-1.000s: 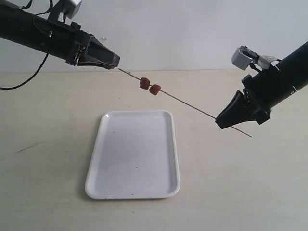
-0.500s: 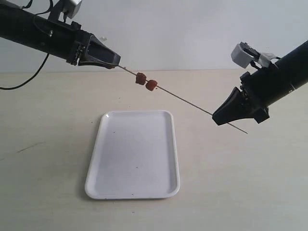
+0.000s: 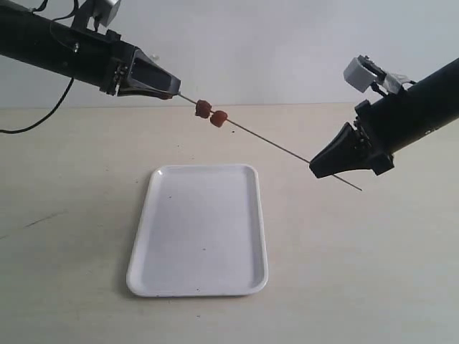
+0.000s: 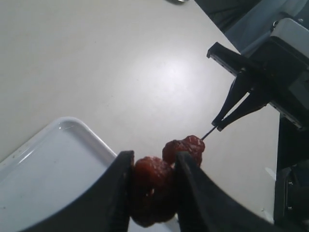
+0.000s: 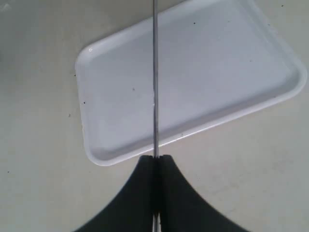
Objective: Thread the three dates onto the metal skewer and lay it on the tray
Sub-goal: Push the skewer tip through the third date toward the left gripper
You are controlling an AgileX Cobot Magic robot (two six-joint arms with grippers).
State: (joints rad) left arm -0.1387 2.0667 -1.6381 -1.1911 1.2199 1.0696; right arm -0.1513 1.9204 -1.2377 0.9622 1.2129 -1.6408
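**Operator:** Left gripper [image 3: 171, 92] — what's it got?

**Spotter:** You have it clenched on a date [image 4: 153, 191], at the 10 o'clock end of the metal skewer [image 3: 272, 145].

**Operator:** And the right?

**Spotter:** Your right gripper [image 3: 315, 170] is clamped on the skewer near its 4 o'clock end. Two more dates [image 3: 219, 118] sit threaded close to the left gripper — the tray [image 3: 154, 236] lies on the worktop [image 3: 358, 272] at 6 o'clock from them.

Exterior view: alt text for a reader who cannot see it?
A thin metal skewer slants through the air between the left gripper, at its higher end, and the right gripper, shut on it lower down. Two dates sit on it near the left gripper, with a white tray lying below.
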